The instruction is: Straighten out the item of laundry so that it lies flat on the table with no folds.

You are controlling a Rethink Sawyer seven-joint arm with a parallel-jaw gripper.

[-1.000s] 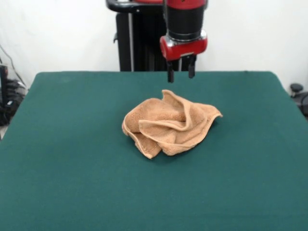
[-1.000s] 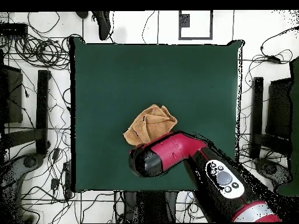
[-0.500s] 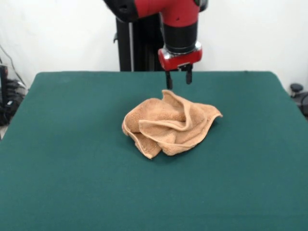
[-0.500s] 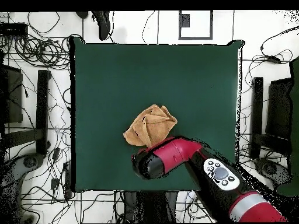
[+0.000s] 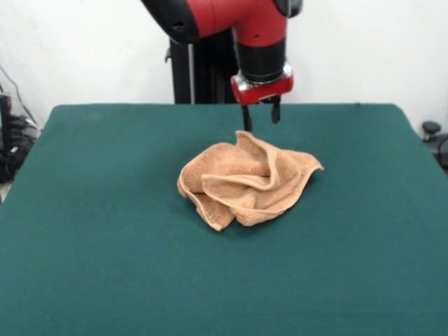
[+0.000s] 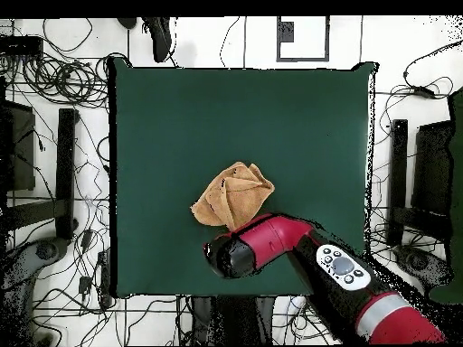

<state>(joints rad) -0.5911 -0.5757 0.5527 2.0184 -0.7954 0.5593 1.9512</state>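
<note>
Lying crumpled near the middle of the table: the towel, bunched into a rough heap, with several thick folds crossing over each other and one corner sticking out to the side. Not showing any part spread flat yet; band stripes not possible to make out. Judging from this, nothing of the straightening done so far, all of the unfolding and smoothing remaining.

Hovering just above and behind the far edge of the heap: the gripper, fingers pointing down, parted with a clear gap between them, holding nothing, not touching the cloth. Reaching in from above: the red and black arm, covering the gripper in the overhead view.
</note>
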